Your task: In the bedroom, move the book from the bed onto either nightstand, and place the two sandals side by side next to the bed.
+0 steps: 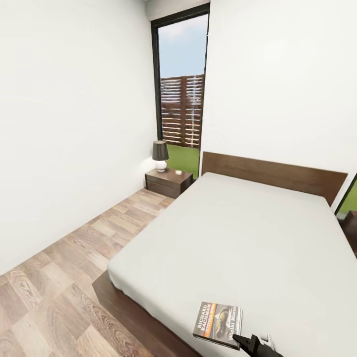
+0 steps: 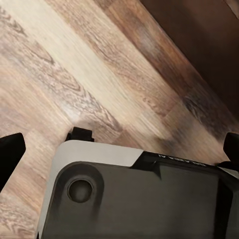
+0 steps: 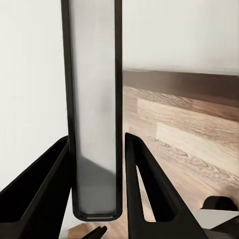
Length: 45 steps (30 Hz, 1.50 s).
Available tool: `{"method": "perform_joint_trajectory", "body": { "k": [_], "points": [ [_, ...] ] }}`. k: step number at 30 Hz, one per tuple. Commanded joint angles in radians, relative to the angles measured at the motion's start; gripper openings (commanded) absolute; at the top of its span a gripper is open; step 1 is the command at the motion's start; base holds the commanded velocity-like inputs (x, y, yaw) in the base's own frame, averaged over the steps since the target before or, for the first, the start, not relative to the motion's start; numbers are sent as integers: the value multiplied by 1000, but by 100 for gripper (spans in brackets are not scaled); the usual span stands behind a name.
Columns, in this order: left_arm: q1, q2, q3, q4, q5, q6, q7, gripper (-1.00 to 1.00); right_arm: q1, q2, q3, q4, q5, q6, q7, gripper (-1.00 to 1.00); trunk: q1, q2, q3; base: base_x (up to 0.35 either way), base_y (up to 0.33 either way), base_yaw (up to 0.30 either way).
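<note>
Book (image 1: 218,322) is cover up, at the foot corner of the bed (image 1: 248,238), within reach from the floor side. Its long axis runs roughly across the bed, with the title lettering reading along the spine. Right gripper (image 1: 239,339) is at the book's near corner; the right wrist view shows its fingers (image 3: 144,184) flanking a thin edge-on slab, the book, though actual contact cannot be told. Left gripper (image 2: 119,144) hangs wide open over the floor (image 1: 59,277). Nightstand (image 1: 168,181), carrying a lamp (image 1: 160,155), stands well apart beside the headboard.
</note>
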Motion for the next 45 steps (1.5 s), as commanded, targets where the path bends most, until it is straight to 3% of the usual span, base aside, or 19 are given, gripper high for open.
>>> {"method": "perform_joint_trajectory", "body": {
  "k": [1,45],
  "points": [
    [-1,0,-8,2,10,-4,-4,100,0,-1,4,-1,-12,8,1,-100,0,-1,-1,0,0,294],
    [-1,0,-7,0,11,-8,-6,100,0,-3,4,-1,-12,-4,-1,-100,0,-1,-1,0,0,294]
  ]
}}
